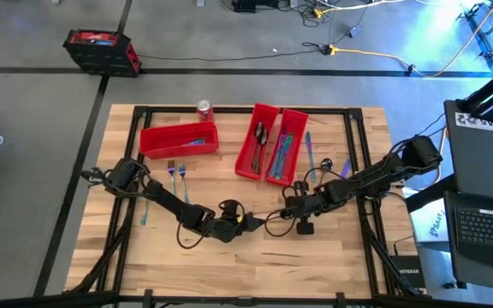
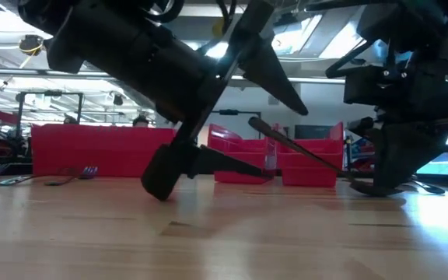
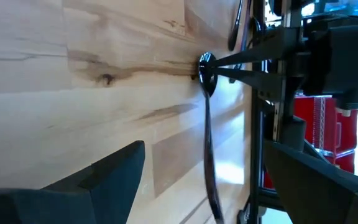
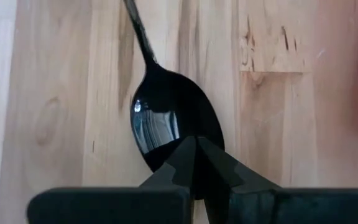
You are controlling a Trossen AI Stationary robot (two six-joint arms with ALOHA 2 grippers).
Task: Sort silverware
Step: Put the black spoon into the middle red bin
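1. The right gripper [image 4: 196, 163] is low over the wooden table [image 1: 229, 265], near the middle and toward its near side, with its fingers pinched together on the bowl of a dark spoon [image 4: 169, 121].
2. In the low view the spoon [image 2: 302, 152] is tilted: its bowl sits at the table under the right gripper [image 2: 379, 183] and its handle slants up toward the left.
3. The left gripper [image 1: 248, 221] lies just left of the right one, its fingers [image 3: 114, 171] spread wide and holding nothing, with the spoon's handle [image 3: 209, 155] running between them.
4. Three red bins stand at the far side of the table: one lying crosswise at left [image 1: 178, 139] and two side by side at centre [image 1: 255, 141] [image 1: 286, 147], the centre pair holding silverware.
5. Two iridescent forks [image 1: 171, 173] [image 1: 181, 180] lie on the table near the left bin, beside the left arm.
6. More loose silverware [image 1: 309, 154] lies just right of the centre bins, close to the right arm.
7. A red soda can [image 1: 204, 109] stands at the far edge, behind the left bin.
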